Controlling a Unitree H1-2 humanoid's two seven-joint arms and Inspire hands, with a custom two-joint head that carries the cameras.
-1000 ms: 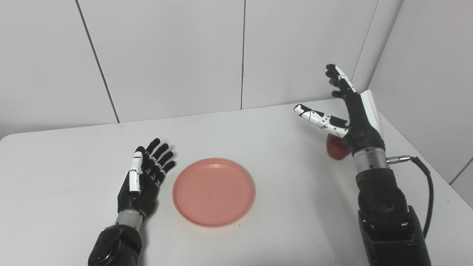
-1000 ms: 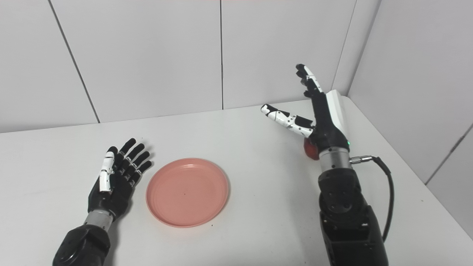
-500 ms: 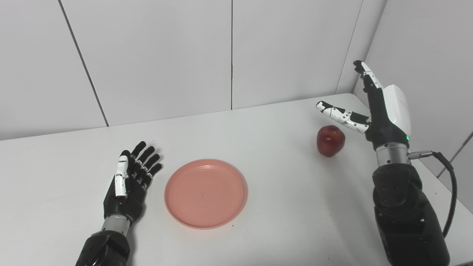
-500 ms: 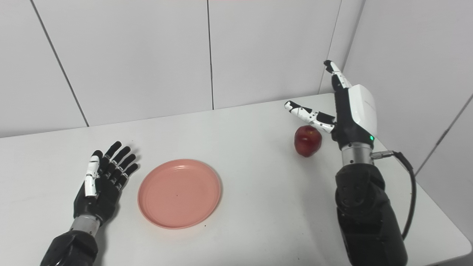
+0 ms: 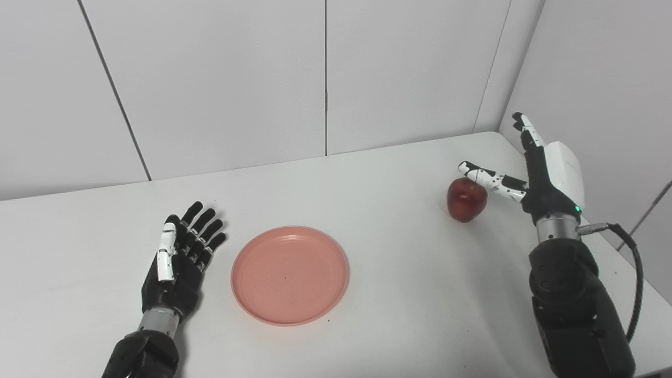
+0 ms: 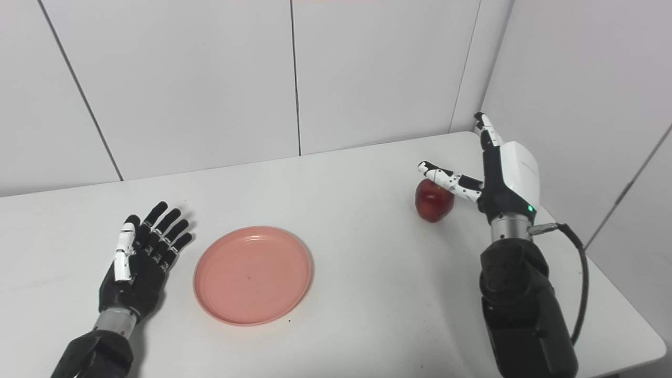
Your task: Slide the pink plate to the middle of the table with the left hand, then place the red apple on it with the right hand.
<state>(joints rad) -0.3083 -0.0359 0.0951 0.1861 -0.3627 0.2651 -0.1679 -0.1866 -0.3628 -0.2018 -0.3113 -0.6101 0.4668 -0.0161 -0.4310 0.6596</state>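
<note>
The pink plate (image 5: pixel 290 274) lies flat on the white table, a little left of its middle. Just left of the plate my left hand (image 5: pixel 178 260) rests palm up and open, a small gap away from the rim. The red apple (image 5: pixel 466 199) stands on the table at the far right. My right hand (image 5: pixel 535 173) is upright beside the apple on its right, open, with the thumb reaching over the apple's top and the fingers pointing up. It does not hold the apple.
White wall panels rise behind the table, and a side wall (image 5: pixel 604 94) stands close on the right of my right hand. The table's right edge (image 6: pixel 614 283) runs just past my right forearm, where a black cable (image 5: pixel 632 273) loops out.
The camera has swung to the right. My right hand has moved from in front of the apple to its right side and come lower, its thumb now over the apple. The left hand and plate stay put.
</note>
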